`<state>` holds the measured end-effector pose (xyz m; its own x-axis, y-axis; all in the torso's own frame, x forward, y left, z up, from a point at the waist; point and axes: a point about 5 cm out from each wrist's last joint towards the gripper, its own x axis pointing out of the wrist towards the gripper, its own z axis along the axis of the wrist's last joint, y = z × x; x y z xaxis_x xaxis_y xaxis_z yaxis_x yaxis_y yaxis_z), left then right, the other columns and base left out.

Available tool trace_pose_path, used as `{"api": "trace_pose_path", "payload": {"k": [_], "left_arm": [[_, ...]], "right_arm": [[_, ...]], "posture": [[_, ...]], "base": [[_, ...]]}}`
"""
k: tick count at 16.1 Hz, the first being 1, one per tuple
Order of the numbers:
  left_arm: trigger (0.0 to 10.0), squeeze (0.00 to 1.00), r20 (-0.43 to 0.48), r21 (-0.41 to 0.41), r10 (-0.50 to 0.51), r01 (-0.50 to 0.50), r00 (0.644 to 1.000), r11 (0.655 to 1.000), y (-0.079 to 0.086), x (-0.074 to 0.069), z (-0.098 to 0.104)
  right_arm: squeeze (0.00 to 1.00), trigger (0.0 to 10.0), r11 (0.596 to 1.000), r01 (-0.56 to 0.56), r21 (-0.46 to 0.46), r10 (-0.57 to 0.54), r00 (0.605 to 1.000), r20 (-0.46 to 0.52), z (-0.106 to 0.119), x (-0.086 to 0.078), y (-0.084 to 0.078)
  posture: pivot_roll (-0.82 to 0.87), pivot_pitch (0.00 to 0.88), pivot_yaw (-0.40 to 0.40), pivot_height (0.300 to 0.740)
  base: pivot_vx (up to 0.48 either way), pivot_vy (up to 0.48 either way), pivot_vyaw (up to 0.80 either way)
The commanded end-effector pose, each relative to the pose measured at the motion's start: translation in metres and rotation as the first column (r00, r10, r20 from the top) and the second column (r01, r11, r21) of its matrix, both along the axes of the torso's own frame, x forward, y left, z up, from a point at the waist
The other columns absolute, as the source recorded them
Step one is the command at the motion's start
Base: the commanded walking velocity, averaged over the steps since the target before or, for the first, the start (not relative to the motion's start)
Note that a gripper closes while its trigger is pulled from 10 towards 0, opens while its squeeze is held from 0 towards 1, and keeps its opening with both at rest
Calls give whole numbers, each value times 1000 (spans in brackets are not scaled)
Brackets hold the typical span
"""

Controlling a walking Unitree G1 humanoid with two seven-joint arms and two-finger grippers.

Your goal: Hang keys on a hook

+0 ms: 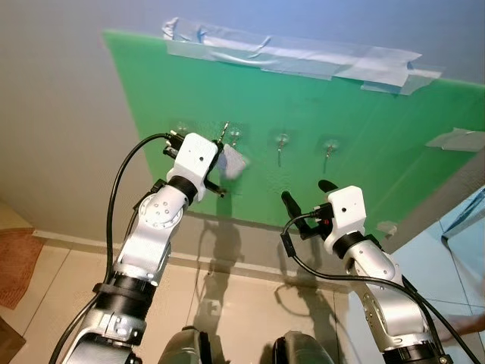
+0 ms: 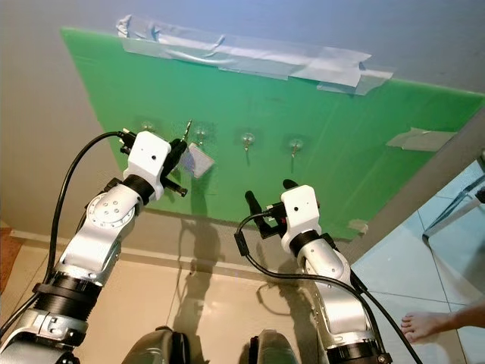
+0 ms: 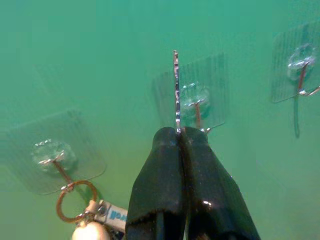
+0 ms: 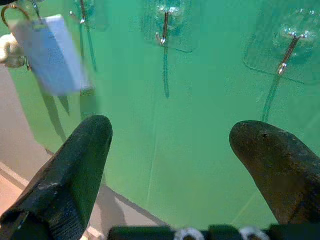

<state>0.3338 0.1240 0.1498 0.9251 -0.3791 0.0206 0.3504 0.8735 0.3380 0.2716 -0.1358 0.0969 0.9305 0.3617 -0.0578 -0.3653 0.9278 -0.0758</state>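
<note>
The left gripper (image 3: 179,134), clenched on a thin silver key (image 3: 176,90), hovered at the clear adhesive hook (image 3: 196,100). The right gripper (image 4: 175,145) waited released at its four o'clock. The copper key ring (image 3: 75,200) already hung from a hook.

Grey wall (image 1: 61,114) above pale tiled floor (image 1: 250,311).

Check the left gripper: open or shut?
Shut. The left gripper has its black fingers pressed together, pinching a thin key upright before the clear hook on the green board.

Silver arms, white wrists, black cables
</note>
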Motion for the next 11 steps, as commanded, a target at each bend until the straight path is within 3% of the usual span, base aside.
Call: {"api": "trace_pose_path", "payload": {"k": [1,7,11], "left_arm": [[0,0,-14,16,6,-6,1000,1000,1,4,-1],[0,0,-28,34,11,-10,1000,999,-1,13,1],[0,0,-193,31,-43,50,980,998,-14,-7,-22]], "right_arm": [[0,10000,1000,-1,-13,2,1000,2,2,-1,-1],[0,10000,1000,-1,-13,1,1000,5,3,0,-1],[0,10000,1000,8,-13,-8,1000,-3,0,-3,-3]], "posture": [[-119,147,-45,710],[-124,144,-42,710],[-131,144,-35,710]], "base": [[0,0,0],[0,0,0],[0,0,0]]}}
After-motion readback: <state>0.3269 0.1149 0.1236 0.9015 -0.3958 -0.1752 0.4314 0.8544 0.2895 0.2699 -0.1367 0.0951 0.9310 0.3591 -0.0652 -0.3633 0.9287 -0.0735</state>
